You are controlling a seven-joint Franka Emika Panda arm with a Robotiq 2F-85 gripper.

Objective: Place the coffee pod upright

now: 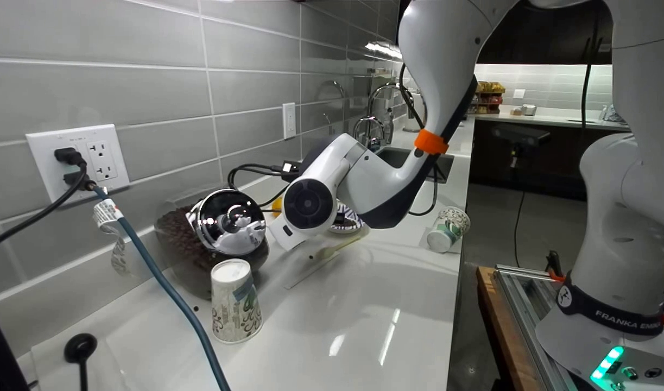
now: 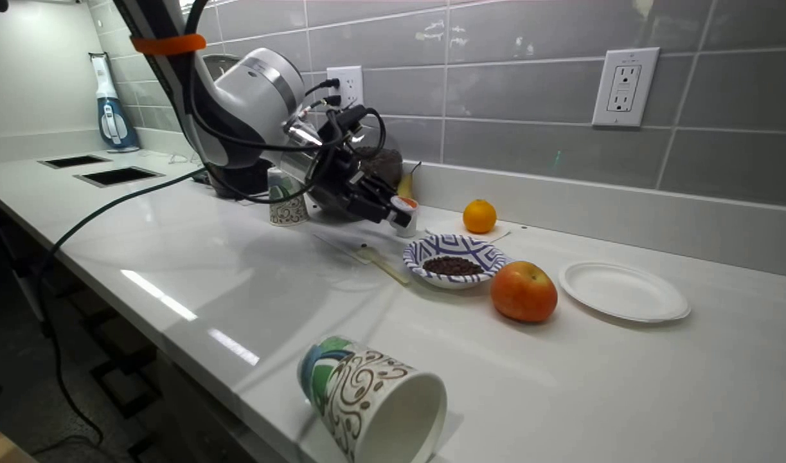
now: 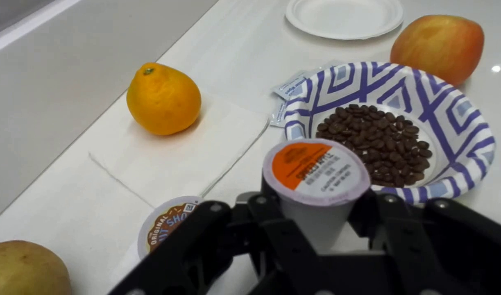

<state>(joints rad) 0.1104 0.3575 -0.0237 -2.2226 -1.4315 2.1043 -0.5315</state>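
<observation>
Wide counter [image 2: 251,289] between held pod [image 3: 316,180] and edge [image 2: 193,363]

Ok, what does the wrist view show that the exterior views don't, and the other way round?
Only the wrist view shows readable lid print: "SPICED APPLE" on the coffee pod, "ORIGINAL" on a second pod.
Only the exterior views show an upside-down patterned cup, a tipped-over cup and wall outlets.
Both share the purple-patterned bowl and the orange.

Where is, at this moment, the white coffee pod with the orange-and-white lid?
In the wrist view, the coffee pod is right of centre, between the fingers of the black gripper, with the purple-and-white patterned bowl to its upper right.
</observation>
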